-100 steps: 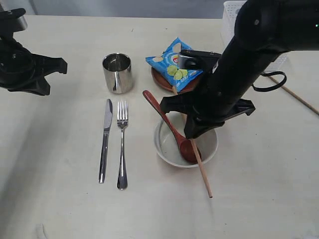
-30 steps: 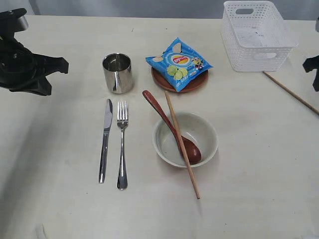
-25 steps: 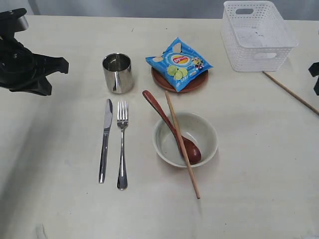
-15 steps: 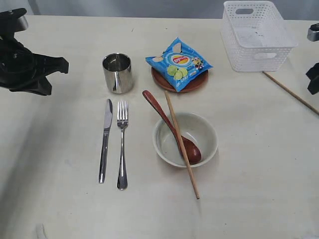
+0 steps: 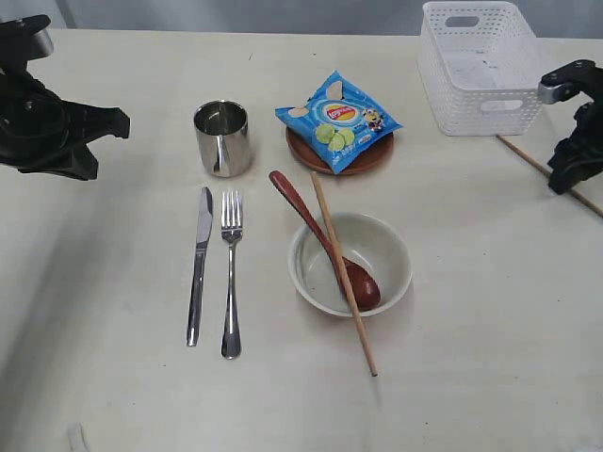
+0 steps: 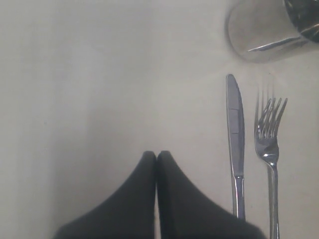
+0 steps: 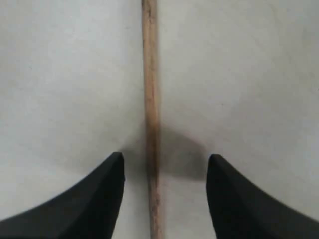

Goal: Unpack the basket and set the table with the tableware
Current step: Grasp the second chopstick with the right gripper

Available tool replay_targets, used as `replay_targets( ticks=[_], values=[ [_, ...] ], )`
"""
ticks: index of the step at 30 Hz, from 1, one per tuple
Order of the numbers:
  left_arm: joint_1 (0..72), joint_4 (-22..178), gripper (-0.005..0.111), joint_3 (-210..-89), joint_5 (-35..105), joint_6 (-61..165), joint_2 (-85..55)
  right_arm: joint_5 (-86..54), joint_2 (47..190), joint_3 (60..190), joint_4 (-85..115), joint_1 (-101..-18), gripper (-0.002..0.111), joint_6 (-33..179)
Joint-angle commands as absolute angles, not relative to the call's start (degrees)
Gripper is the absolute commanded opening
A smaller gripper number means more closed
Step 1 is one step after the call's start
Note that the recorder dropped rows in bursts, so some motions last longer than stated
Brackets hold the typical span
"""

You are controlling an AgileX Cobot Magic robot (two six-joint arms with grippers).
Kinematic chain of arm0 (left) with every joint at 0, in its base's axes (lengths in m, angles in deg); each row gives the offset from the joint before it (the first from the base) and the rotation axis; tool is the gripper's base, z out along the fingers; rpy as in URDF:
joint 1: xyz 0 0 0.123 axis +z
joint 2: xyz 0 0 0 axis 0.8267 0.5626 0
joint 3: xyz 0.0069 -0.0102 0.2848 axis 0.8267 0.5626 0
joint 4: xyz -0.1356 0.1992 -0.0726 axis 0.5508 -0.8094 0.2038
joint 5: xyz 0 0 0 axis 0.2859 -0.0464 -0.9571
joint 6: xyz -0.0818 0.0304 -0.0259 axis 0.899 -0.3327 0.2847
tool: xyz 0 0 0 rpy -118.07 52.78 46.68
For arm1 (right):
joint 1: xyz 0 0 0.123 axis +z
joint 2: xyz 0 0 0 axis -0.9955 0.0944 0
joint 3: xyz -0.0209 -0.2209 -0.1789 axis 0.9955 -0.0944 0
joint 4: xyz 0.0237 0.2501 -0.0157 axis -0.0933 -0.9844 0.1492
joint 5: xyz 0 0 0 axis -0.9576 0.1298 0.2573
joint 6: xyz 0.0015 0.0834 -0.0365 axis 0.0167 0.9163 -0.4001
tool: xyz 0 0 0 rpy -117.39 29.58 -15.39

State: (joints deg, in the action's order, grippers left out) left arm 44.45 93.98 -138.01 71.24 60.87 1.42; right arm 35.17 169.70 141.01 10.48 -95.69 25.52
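Note:
The white basket (image 5: 490, 94) stands at the back right of the table (image 5: 490, 330). Laid out on the table are a steel cup (image 5: 222, 138), a knife (image 5: 199, 264) and a fork (image 5: 231, 273). A wooden spoon (image 5: 311, 221) and one chopstick (image 5: 363, 339) rest in and across the cream bowl (image 5: 396, 250). A second chopstick (image 7: 150, 99) lies on the table beside the basket, and my right gripper (image 7: 165, 162) is open with a finger on each side of it, not touching. My left gripper (image 6: 156, 155) is shut and empty, left of the knife (image 6: 235, 144).
A blue chip bag (image 5: 337, 118) lies on the small brown plate (image 5: 366, 160) behind the bowl. My left arm (image 5: 47, 122) hangs over the table's left edge and my right arm (image 5: 577, 132) is at the right edge, close to the basket.
My right arm left the bowl with the first chopstick lying across it, went off to the right, and has come back down over the second chopstick. The left arm is unchanged.

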Motion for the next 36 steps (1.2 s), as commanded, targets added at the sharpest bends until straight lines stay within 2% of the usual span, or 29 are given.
replay_targets(
  ticks=[1,3,7,12,15,16,26,36],
  values=[
    [44.04,94.68,0.000,-137.69,70.84,60.58,1.36,34.18,170.40,141.51,11.11,-95.76,0.049,25.59],
    [44.04,94.68,0.000,-137.69,70.84,60.58,1.36,34.18,170.84,141.51,11.11,-95.76,0.047,25.91],
    [44.04,94.68,0.000,-137.69,70.72,60.58,1.36,34.18,171.68,141.51,11.51,-95.76,0.035,26.81],
    [44.04,94.68,0.000,-137.69,70.60,60.58,1.36,34.56,171.68,141.51,11.76,-95.76,0.033,29.14],
    [44.04,94.68,0.000,-137.69,70.60,60.58,1.36,36.37,171.68,141.41,11.76,-95.63,0.012,29.39],
    [44.04,94.68,0.000,-137.69,70.60,60.58,1.36,37.31,171.68,141.41,11.89,-95.41,0.000,29.39],
    [44.04,94.68,0.000,-137.69,70.60,60.58,1.36,39.64,170.73,140.74,19.68,-90.93,0.000,39.00],
    [44.04,94.68,0.000,-137.69,70.15,60.58,1.36,46.75,160.36,140.74,15.08,-89.61,0.000,40.96]
  ],
)
